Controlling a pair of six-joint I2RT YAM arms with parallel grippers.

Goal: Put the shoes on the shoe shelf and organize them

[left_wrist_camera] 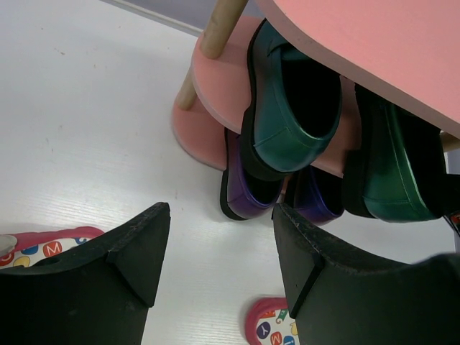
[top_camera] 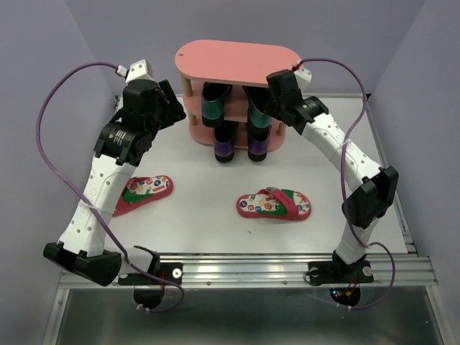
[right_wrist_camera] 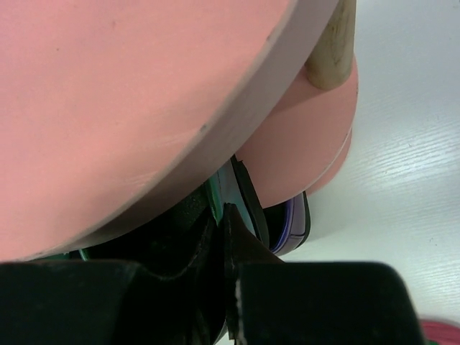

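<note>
The pink three-tier shoe shelf (top_camera: 237, 61) stands at the back of the table. Two dark-green loafers (top_camera: 215, 104) (top_camera: 257, 113) sit heel-out on its middle board, and two purple loafers (top_camera: 225, 144) (top_camera: 260, 146) on the bottom board. My right gripper (top_camera: 272, 109) reaches under the top board and is shut on the heel rim of the right green loafer (right_wrist_camera: 215, 198). My left gripper (left_wrist_camera: 221, 212) hangs open and empty to the left of the shelf, facing the left green loafer (left_wrist_camera: 287, 108). Two red flip-flops (top_camera: 144, 190) (top_camera: 274, 205) lie flat on the table.
A pale wooden post (left_wrist_camera: 208, 50) stands at the shelf's left end. The white table (top_camera: 201, 215) ends in a metal rail (top_camera: 287, 266) at the near edge. Grey walls close in on both sides.
</note>
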